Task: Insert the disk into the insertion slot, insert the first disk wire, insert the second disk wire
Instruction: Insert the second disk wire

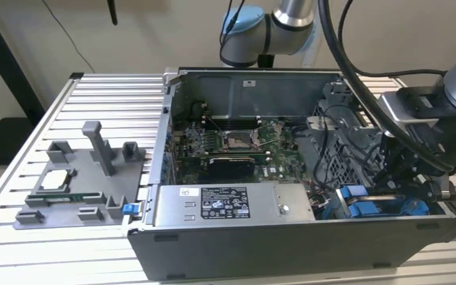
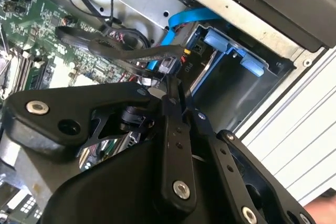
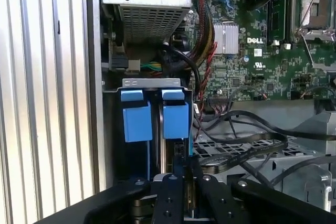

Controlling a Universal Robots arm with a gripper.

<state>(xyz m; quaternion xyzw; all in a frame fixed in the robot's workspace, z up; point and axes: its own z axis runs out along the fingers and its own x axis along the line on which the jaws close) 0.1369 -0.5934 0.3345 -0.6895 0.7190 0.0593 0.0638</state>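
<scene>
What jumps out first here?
The open computer case lying on the slatted table, green board exposed. At the exterior view's right, the gripper reaches down by the bright blue drive-bay tabs. A blue cable shows in the second wrist view.

Looks to me like robotics lab or test bench, not home or office. I see ribbed aluminium profile table (image 1: 93, 89) carrying everything. Open desktop computer case (image 1: 291, 237) lies on it, side panel off, green motherboard (image 1: 236, 142) exposed. On exterior view's left, grey moulded fixture (image 1: 81, 184) holds loose parts in fitted pockets, typical staging jig. Industrial robot arm (image 1: 279, 24) with blue joint cap stands behind case, thick black cabling (image 1: 347, 65) draped over. Plain beige wall (image 1: 157, 35) behind, no furnishings.
</scene>
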